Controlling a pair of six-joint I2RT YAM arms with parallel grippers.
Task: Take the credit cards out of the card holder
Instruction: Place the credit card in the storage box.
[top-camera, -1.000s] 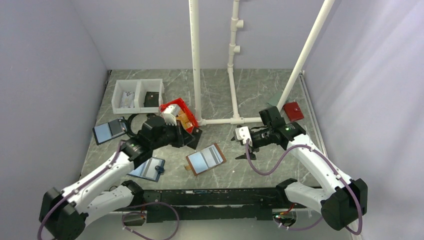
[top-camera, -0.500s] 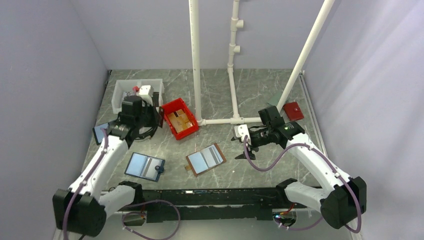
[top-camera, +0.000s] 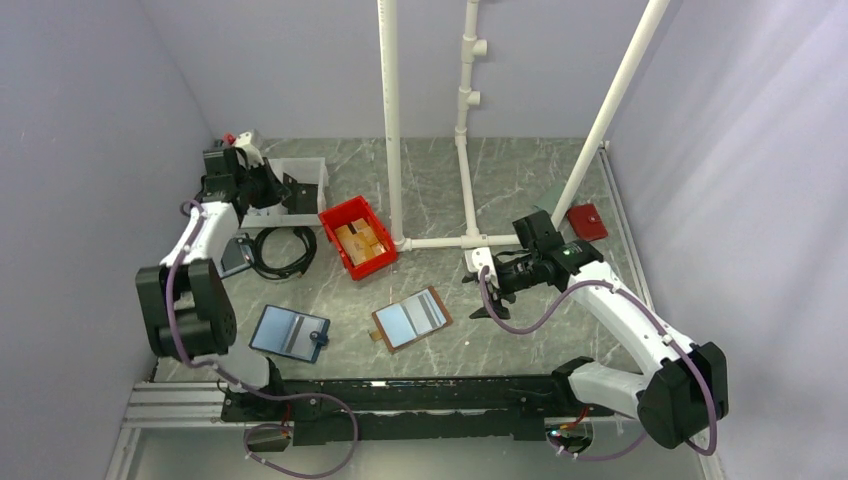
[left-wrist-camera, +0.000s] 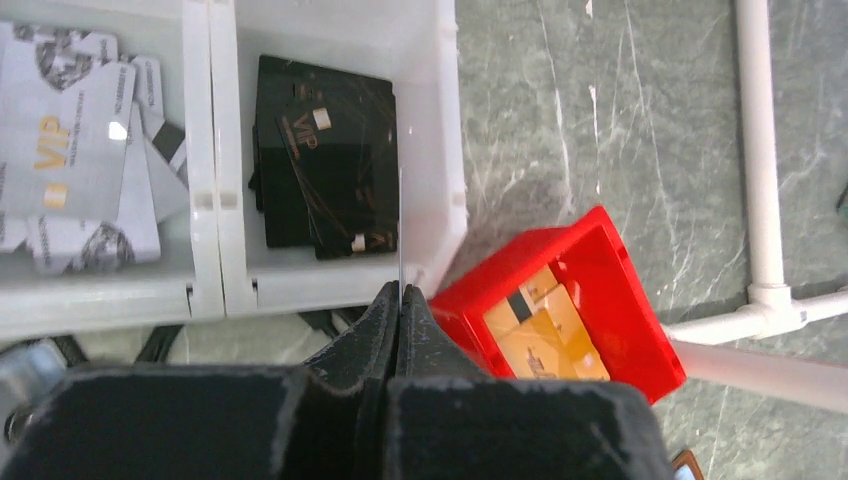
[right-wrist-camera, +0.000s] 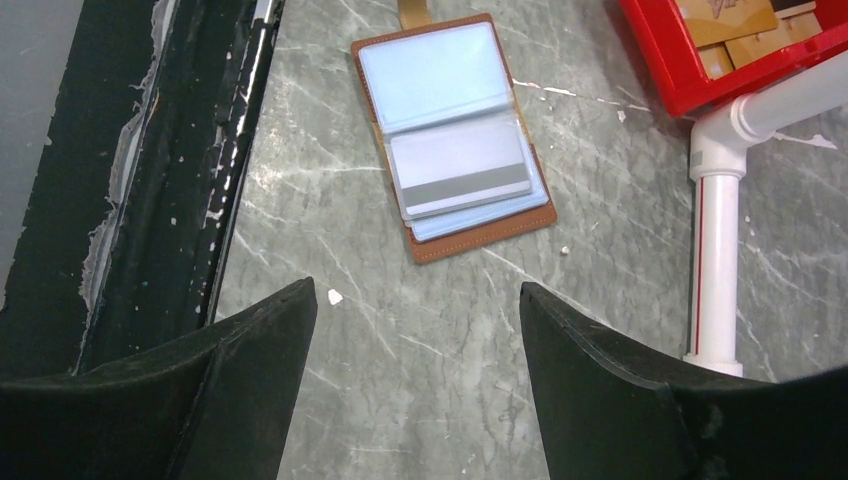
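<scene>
The brown card holder (top-camera: 411, 318) lies open on the table's near middle, with a pale blue panel and a grey-striped card (right-wrist-camera: 460, 170) in its sleeve; it also shows in the right wrist view (right-wrist-camera: 452, 135). My left gripper (top-camera: 276, 188) is shut on a thin dark card (left-wrist-camera: 399, 235), seen edge-on, held over the white bin's (top-camera: 318, 168) right compartment, where black cards (left-wrist-camera: 325, 150) lie. My right gripper (right-wrist-camera: 416, 290) is open and empty, above the bare table to the right of the holder (top-camera: 477, 280).
White VIP cards (left-wrist-camera: 70, 150) fill the bin's left compartment. A red bin (top-camera: 358, 238) with gold cards (left-wrist-camera: 540, 330) stands beside white pipes (top-camera: 392, 120). Two blue-edged folders (top-camera: 290, 333) (top-camera: 236, 256), a black cable loop (top-camera: 282, 250) and a red item (top-camera: 585, 222) lie around.
My left arm swung from the red bin left and back to the white bin with a card in its jaws. The right arm barely moved.
</scene>
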